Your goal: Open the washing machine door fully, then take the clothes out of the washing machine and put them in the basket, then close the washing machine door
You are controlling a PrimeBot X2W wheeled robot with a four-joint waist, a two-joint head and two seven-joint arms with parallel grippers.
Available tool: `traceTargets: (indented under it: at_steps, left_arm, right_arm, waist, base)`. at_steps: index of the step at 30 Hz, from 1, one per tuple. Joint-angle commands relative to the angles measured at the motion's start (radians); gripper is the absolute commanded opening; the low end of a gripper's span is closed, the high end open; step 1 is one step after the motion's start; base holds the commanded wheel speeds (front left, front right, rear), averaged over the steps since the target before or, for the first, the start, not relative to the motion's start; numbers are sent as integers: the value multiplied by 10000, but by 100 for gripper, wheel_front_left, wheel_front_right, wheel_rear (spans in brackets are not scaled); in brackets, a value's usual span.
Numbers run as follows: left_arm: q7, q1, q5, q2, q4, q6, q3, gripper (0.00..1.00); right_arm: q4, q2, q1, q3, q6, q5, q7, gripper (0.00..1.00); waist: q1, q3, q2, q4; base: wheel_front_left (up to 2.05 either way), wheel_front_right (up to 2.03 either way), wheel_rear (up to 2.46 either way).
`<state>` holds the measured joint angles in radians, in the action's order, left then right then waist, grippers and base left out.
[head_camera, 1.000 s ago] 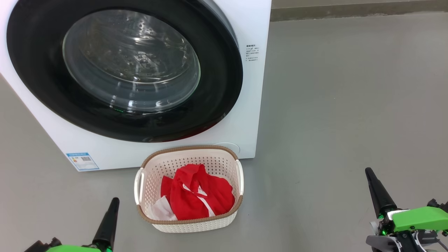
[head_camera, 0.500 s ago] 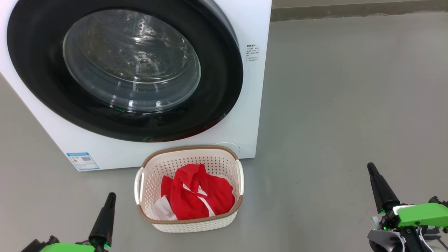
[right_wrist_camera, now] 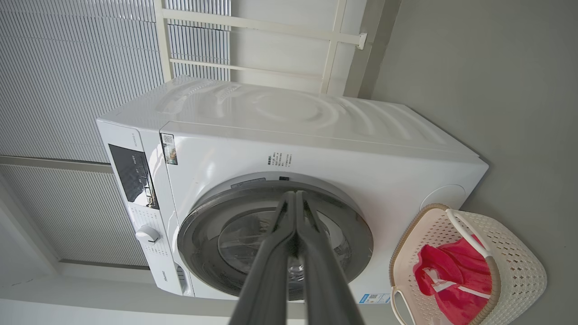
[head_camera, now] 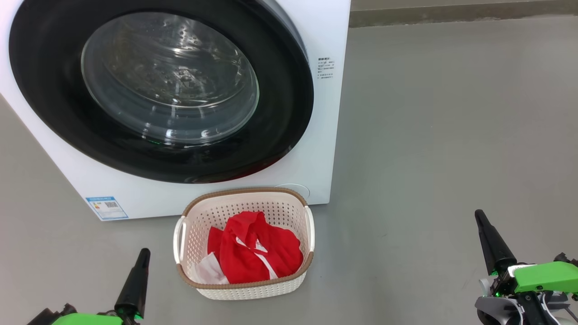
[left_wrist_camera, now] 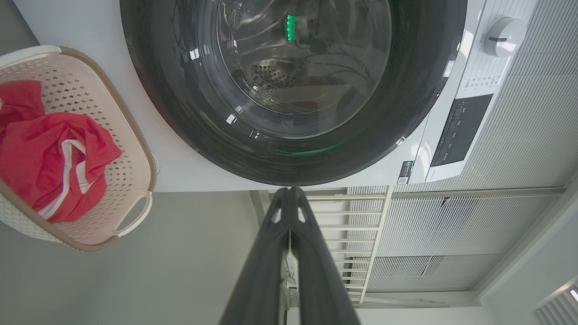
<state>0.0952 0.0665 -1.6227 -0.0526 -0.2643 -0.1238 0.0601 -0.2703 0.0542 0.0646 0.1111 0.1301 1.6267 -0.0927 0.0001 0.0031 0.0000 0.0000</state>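
Head view: the washing machine door (head_camera: 45,90) sits shut in the white washing machine (head_camera: 325,135), its glass facing the camera. At its 6 o'clock the basket (head_camera: 246,193) stands on the grey floor (head_camera: 451,135), long axis along the machine's front, with the clothes (head_camera: 257,253) heaped inside. The left gripper (head_camera: 144,251) at 7 o'clock and the right gripper (head_camera: 478,213) at 4 o'clock are pinched closed, empty, tips up. Left wrist view: the fingers aim at the door's rim, with the basket at 9 o'clock. Right wrist view: the fingers cross the door glass, the basket is at 4 o'clock, and a slatted wall (right_wrist_camera: 67,67) is behind.
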Motion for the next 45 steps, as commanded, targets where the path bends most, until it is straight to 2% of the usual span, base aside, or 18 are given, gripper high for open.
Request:
traceTargets:
  at_steps: [1, 45]
  left_arm:
    - [36, 400, -8, -108, 198, -69, 357, 0]
    - [104, 407, 63, -49, 195, -69, 442, 0]
  right_arm:
    - [266, 103, 415, -168, 6, -20, -49, 0]
    - [261, 39, 423, -77, 6, -96, -122, 0]
  waist:
    - [0, 0, 0, 0]
    - [0, 0, 0, 0]
  base:
    - [0, 0, 0]
    - [0, 0, 0]
